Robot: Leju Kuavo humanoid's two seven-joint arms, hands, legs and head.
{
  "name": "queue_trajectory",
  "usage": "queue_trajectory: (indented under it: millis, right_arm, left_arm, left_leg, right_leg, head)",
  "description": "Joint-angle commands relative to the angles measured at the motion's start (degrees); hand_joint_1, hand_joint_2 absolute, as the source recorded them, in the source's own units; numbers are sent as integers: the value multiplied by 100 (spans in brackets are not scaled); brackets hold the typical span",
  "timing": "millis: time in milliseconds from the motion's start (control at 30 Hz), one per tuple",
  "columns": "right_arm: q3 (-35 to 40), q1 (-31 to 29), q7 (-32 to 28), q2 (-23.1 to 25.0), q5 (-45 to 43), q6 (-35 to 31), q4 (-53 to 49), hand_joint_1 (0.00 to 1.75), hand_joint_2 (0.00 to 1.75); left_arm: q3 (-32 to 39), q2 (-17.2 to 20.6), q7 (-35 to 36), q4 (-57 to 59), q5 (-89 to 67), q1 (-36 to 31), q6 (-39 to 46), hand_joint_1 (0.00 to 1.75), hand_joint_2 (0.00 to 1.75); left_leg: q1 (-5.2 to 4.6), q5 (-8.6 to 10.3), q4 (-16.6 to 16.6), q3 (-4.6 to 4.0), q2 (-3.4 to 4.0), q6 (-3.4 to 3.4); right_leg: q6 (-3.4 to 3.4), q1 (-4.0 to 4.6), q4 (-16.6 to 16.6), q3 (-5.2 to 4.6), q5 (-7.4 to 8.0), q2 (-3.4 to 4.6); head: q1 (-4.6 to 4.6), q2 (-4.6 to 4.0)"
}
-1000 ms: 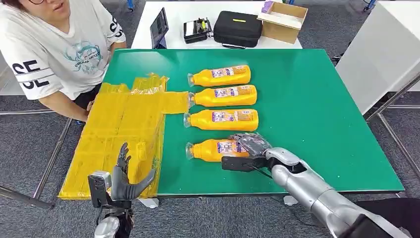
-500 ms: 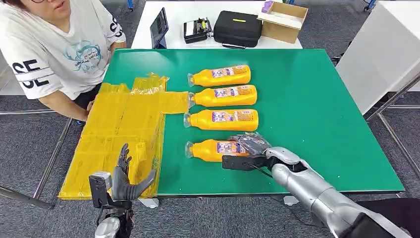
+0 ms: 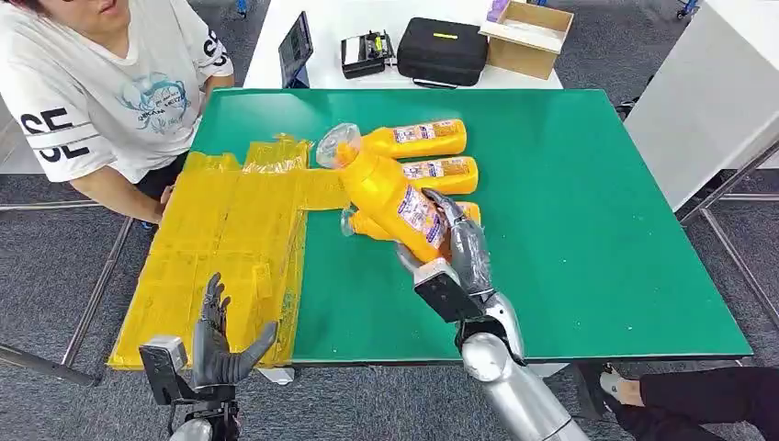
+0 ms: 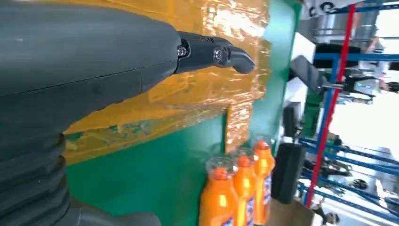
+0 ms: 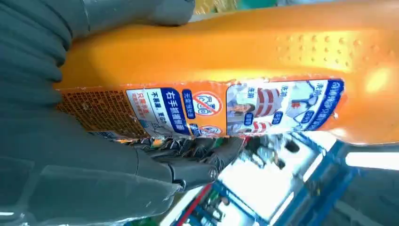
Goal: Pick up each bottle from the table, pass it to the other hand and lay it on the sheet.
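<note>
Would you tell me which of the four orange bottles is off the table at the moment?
The bottle in the right hand, the lifted bottle, tilted with its cap toward the sheet; the other three lie flat on the green table.

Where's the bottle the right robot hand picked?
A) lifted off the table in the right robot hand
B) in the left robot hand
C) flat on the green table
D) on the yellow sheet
A: the right robot hand grips the orange bottle tilted above the table, while the left robot hand is open near the yellow sheet.
</note>
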Motion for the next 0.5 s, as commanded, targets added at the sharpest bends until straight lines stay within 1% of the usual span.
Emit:
queue_trajectory:
  millis: [33, 133, 167, 233, 267, 333, 367, 400, 433, 467, 500]
  right_arm:
    - [-1133, 391, -1063, 754, -769, -544, -877, 175, 175]
    - [-1297, 517, -1261, 786, -727, -766, -990, 175, 175]
    - [-1333, 538, -1253, 777, -721, -786, -973, 175, 175]
    - [-1425, 578, -1259, 779, -814, -667, -779, 175, 175]
    - [-1466, 588, -1316, 796, -889, -608, -693, 175, 175]
    - [-1479, 583, -1376, 807, -918, -593, -615, 175, 175]
    - [-1428, 568, -1374, 782, -882, -457, -440, 175, 175]
    - [-1423, 576, -1450, 810, -944, -222, -291, 175, 175]
    - [-1372, 594, -1505, 830, -896, -57, -84, 175, 175]
    - [-1330, 644, -1606, 961, -1003, 169, 216, 175, 175]
    - [-1201, 709, -1710, 1034, -814, 207, 491, 175, 175]
  left_arm:
    - [-432, 211, 43, -381, 293, -106, -79, 0, 175]
    - [-505, 256, 39, -585, 540, -112, -164, 0, 175]
    - [-536, 284, 46, -657, 632, -89, -253, 0, 175]
    - [-626, 399, 137, -780, 940, -37, -608, 0, 175]
    - [-664, 440, 155, -798, 1002, -34, -728, 0, 175]
    - [-662, 444, 155, -808, 1006, -26, -735, 0, 175]
    - [-847, 612, 131, -787, 980, -53, -1072, 0, 175]
    - [-910, 702, 91, -749, 989, -75, -1345, 0, 175]
    - [-965, 753, 80, -697, 1084, -112, -1669, 0, 175]
    - [-987, 768, 192, -597, 1336, -142, -2042, 0, 175]
    - [-1031, 778, 256, -529, 1393, -148, -2166, 0, 175]
  left_leg:
    - [3, -6, 8, 2, 2, -1]
    - [3, -9, 7, 18, -3, 3]
    - [0, -5, 4, 12, 0, 4]
    - [7, -17, 8, 33, 16, 3]
    - [3, -10, 4, 23, 9, 4]
    - [0, -2, -2, 17, 5, 4]
    - [4, -8, -1, 28, 11, 4]
    - [-1, -2, -4, 22, 9, 5]
    - [-5, -1, -3, 15, 8, 5]
    - [2, -6, -7, 34, 19, 3]
    - [1, -5, -7, 29, 16, 4]
  right_leg:
    - [-17, 6, 5, 4, -6, -7]
    - [-20, 8, 0, 24, -8, -13]
    - [-12, 4, -1, 16, -3, -8]
    - [-25, 14, -4, 35, -8, 2]
    - [-18, 9, -4, 25, -5, -2]
    - [-8, 5, -9, 18, 2, -2]
    - [-16, 11, -10, 30, -1, 1]
    - [-10, 6, -10, 22, 3, 1]
    - [-5, 1, -6, 14, 3, 2]
    - [-15, 10, -15, 32, 3, 10]
    - [-12, 8, -14, 28, 4, 8]
  head:
    - [0, 0]
    - [0, 0]
    - [0, 0]
    - [0, 0]
    - [0, 0]
    - [0, 0]
    - [0, 0]
    - [0, 0]
    - [0, 0]
    - [0, 0]
    - [0, 0]
